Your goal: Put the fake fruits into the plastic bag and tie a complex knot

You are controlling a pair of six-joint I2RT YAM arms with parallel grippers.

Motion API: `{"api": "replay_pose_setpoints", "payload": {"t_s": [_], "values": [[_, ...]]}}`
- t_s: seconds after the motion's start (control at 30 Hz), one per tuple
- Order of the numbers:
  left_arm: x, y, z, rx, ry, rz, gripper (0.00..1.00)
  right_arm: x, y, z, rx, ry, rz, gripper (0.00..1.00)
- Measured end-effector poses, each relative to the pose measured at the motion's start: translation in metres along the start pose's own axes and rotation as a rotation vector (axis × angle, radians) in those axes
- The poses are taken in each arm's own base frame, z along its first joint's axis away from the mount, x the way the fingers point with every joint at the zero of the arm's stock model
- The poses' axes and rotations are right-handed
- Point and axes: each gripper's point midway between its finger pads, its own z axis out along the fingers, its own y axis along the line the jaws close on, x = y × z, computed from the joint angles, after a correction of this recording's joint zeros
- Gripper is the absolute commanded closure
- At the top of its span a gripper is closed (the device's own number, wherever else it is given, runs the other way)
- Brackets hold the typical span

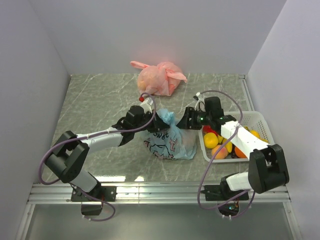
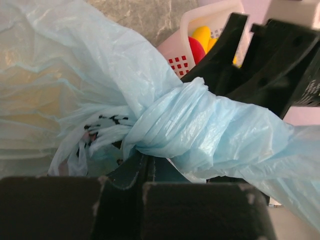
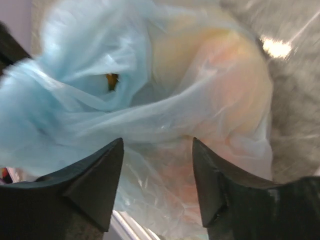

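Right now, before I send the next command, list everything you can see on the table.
plastic bag: one, light blue with dark print, table centre, top twisted into a knot
fake fruits: several, yellow, orange, peach and red, in the basket; more show faintly through the bag, count unclear
basket: one, white, right side
knotted bag: one, pink-orange, far edge
table: one, grey-green marbled
left gripper: one, black, shut on the plastic bag's twisted top
right gripper: one, black, open beside the bag, holding nothing
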Motion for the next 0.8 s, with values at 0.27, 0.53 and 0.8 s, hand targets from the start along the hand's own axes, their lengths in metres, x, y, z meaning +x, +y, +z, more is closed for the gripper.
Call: {"api": "replay_pose_setpoints", "payload": {"t_s": [0.27,0.53,0.8], "values": [[0.000,-0.005,-0.002,0.033,0.014,0.010,1.00,0.035,0.032,0.014,-0.131,0.090,0.022,0.27],[-0.023,-0.004,-0.025,0.080,-0.023,0.020,1.00,0.052,0.077,0.034,-0.298,0.162,0.079,0.25],[-0.011,-0.018,-0.040,0.184,0.013,0.050,1.00,0.030,0.067,-0.004,-0.324,0.145,0.000,0.31]]}}
